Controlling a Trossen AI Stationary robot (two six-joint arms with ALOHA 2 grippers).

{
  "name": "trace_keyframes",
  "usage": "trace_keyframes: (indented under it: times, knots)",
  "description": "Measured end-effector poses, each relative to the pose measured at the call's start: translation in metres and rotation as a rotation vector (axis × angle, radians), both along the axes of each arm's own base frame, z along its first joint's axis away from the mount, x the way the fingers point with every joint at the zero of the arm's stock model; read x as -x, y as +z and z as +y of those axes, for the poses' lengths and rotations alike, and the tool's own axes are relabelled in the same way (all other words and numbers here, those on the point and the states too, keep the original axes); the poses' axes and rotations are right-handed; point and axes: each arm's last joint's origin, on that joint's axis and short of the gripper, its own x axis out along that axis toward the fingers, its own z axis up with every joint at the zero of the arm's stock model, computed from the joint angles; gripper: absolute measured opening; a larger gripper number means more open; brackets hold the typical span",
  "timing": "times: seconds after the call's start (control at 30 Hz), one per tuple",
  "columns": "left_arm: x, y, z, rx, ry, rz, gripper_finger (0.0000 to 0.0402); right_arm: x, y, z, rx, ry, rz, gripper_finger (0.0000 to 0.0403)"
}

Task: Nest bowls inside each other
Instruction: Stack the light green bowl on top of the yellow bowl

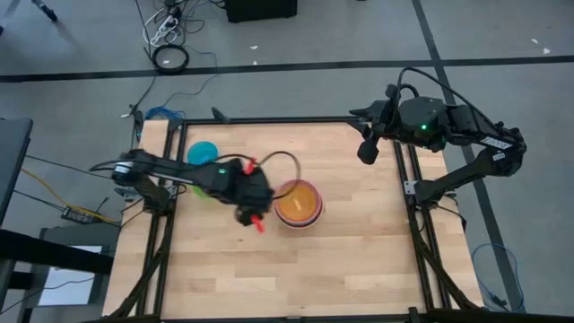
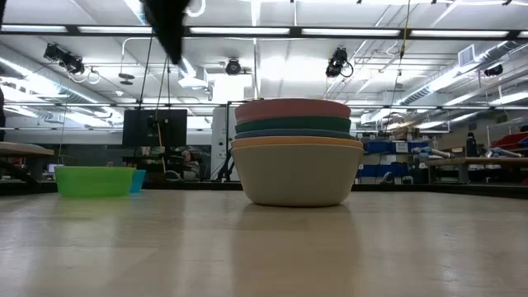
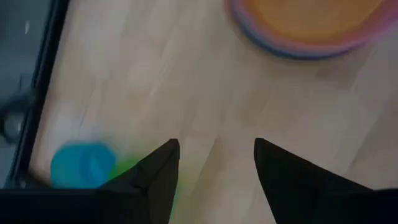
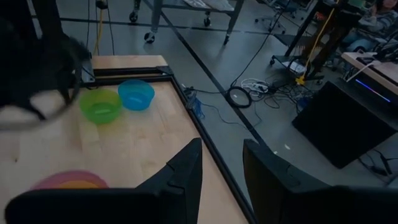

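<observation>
The left gripper [image 1: 250,218] hovers over the table [image 1: 341,260] just left of the stack of bowls [image 1: 297,203]. Its fingers [image 3: 158,171] stand apart and hold nothing. The stack sits upright near the table's middle, mouths up, orange inside pink on top. The cyan bowl [image 1: 203,152] and green bowl [image 2: 94,181] stand together at the far left. The right gripper [image 1: 366,149] waits over the far right edge, its fingers [image 4: 186,165] a little apart and empty.
</observation>
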Motion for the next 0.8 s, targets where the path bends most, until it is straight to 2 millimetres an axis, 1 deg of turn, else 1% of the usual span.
trace_keyframes:
  times: [0.03, 0.1, 0.17, 0.23, 0.37, 0.47, 0.57, 0.7, 0.8]
  knots:
    - [0.011, 0.003, 0.0, 0.004, 0.027, 0.0, 0.0213, 0.0, 0.0, 0.0, 0.0, 0.0, 0.002, 0.0103]
    - [0.031, 0.003, -0.001, 0.005, 0.076, 0.017, 0.021, 0.0, 0.0, 0.0, -0.001, 0.0, 0.006, 0.0103]
    - [0.047, -0.002, -0.003, 0.01, 0.117, 0.023, 0.0208, 0.0, -0.001, 0.0, -0.001, 0.002, 0.006, 0.0103]
    - [0.063, -0.013, -0.005, 0.027, 0.15, 0.036, 0.0207, 0.0, -0.001, 0.001, -0.001, 0.004, 0.005, 0.0103]
    - [0.086, -0.044, -0.008, 0.055, 0.209, 0.068, 0.0207, 0.0, -0.001, 0.001, -0.007, 0.016, 0.006, 0.0103]
    - [0.093, -0.064, -0.012, 0.089, 0.218, 0.051, 0.0207, 0.0, -0.001, 0.001, -0.007, 0.02, 0.006, 0.0103]
    - [0.097, -0.079, -0.013, 0.112, 0.207, 0.045, 0.0207, 0.0, -0.001, 0.001, -0.007, 0.019, 0.006, 0.0103]
    - [0.103, -0.098, -0.011, 0.1, 0.208, 0.091, 0.0207, 0.0, -0.001, 0.001, -0.008, 0.019, 0.005, 0.0103]
    - [0.103, -0.111, -0.011, 0.119, 0.186, 0.084, 0.0207, 0.0, 0.0, 0.001, -0.008, 0.019, 0.003, 0.0103]
